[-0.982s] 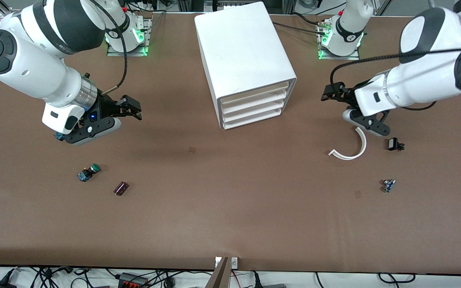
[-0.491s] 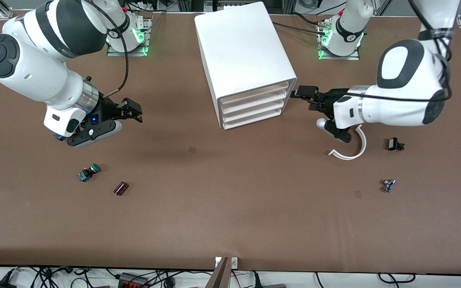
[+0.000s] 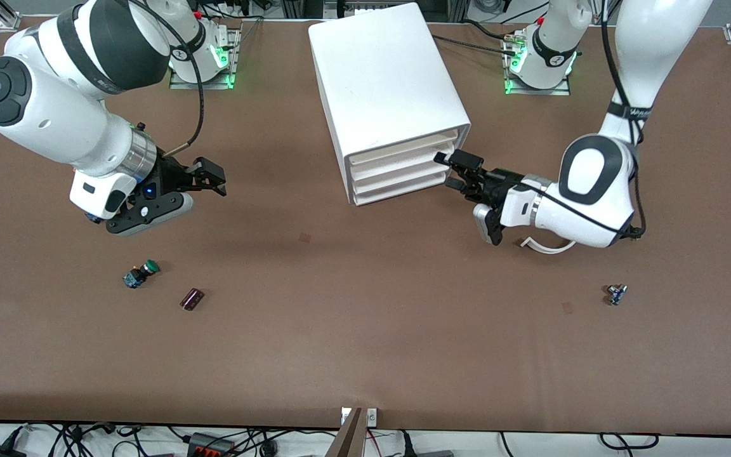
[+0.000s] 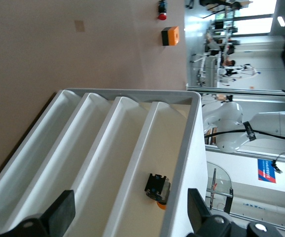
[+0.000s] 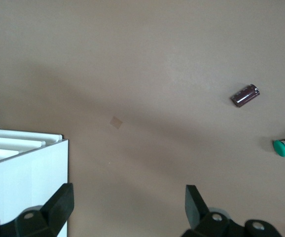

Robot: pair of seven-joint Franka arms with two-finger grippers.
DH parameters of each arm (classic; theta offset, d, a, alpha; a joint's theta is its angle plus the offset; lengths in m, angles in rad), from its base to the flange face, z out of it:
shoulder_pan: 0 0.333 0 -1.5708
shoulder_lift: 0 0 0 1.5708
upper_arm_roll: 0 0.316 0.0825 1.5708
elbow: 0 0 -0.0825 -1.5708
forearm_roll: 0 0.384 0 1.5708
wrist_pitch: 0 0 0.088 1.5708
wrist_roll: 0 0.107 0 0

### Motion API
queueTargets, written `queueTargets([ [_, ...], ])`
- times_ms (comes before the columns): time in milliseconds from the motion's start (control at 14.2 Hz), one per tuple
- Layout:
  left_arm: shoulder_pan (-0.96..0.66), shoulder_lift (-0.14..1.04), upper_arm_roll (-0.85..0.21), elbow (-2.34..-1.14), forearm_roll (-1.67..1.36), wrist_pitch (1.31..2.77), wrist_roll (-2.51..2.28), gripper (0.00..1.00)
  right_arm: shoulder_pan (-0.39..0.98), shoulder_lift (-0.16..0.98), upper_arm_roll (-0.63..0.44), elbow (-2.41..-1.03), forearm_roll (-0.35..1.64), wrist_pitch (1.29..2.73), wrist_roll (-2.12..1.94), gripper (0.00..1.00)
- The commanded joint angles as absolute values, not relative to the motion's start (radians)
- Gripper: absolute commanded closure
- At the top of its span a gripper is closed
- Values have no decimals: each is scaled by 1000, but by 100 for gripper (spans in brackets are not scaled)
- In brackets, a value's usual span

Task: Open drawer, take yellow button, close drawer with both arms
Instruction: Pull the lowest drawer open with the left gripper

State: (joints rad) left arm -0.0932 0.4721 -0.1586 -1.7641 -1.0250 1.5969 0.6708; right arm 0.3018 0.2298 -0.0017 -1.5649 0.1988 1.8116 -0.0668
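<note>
The white cabinet (image 3: 388,76) stands at the middle of the table, its four drawers facing the front camera. The uppermost drawer (image 3: 403,147) looks pushed in. In the left wrist view the button (image 4: 157,188), orange cap on a dark body, lies inside the uppermost drawer (image 4: 147,163). My left gripper (image 3: 457,170) is open and empty right in front of the drawer fronts, and it also shows in its own wrist view (image 4: 127,217). My right gripper (image 3: 210,178) is open and empty above the table toward the right arm's end, apart from the cabinet, and waits.
A green-capped button (image 3: 142,273) and a dark red cylinder (image 3: 191,298) lie below the right gripper. A white curved strip (image 3: 546,246) lies partly under the left arm. A small part (image 3: 616,294) lies nearer the camera. The right wrist view shows the cabinet's corner (image 5: 24,173).
My left arm has swung from the table's left-arm end toward the cabinet, bringing its open gripper up to the drawer fronts. The right arm has barely moved.
</note>
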Motion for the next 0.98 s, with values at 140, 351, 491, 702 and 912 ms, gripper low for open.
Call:
queueTargets([
  [140, -94, 495, -167, -1897, -1190, 1591, 885, 9, 308, 291, -5, -1523, 285, 1873, -57, 0],
  [351, -94, 494, -172, -1934, -1197, 1579, 920, 28, 321, 308, -5, -1522, 311, 1896, -43, 0],
  [491, -97, 494, -173, -1954, -1197, 1548, 920, 34, 337, 314, -5, -1522, 311, 1910, -28, 0],
  [702, -95, 488, -199, -2000, -1197, 1536, 934, 34, 350, 325, -3, -1522, 314, 1942, -25, 0],
  [912, -107, 489, -207, -2031, -1197, 1548, 979, 46, 370, 342, -3, -1516, 331, 1977, -25, 0],
])
